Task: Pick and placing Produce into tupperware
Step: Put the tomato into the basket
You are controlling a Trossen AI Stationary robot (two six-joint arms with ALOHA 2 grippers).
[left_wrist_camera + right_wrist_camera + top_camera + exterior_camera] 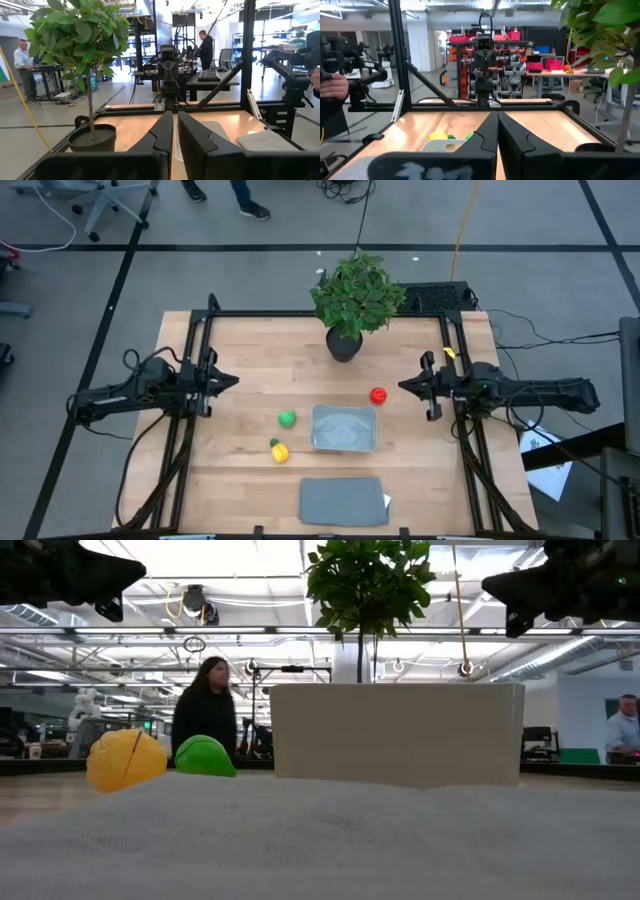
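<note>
High view, looking straight down: wooden tabletop inside a black frame. Near the middle, a grey shallow container, nothing inside it. Red ball just beyond the container's far right corner, apart from it. Green ball just left of the container. Yellow piece with a green tip nearer the front edge, below the green one. Flat grey rectangle at the front edge. Potted plant at the far edge. Left gripper over the left side of the tabletop, right gripper over the right side, both well apart from the produce and holding nothing.

Low view, level with the tabletop: grey cloth-like surface across the foreground; yellow piece and green ball side by side at left, the pale container wall at centre, plant behind it. Both arms dark at the upper corners. A person standing in the room beyond.

Left wrist view: jaws pressed nearly together, a thin gap between them, empty; plant pot off to one side, container partly hidden behind the fingers.

Right wrist view: jaws pressed together, empty; yellow piece and a bit of green past the container rim.
</note>
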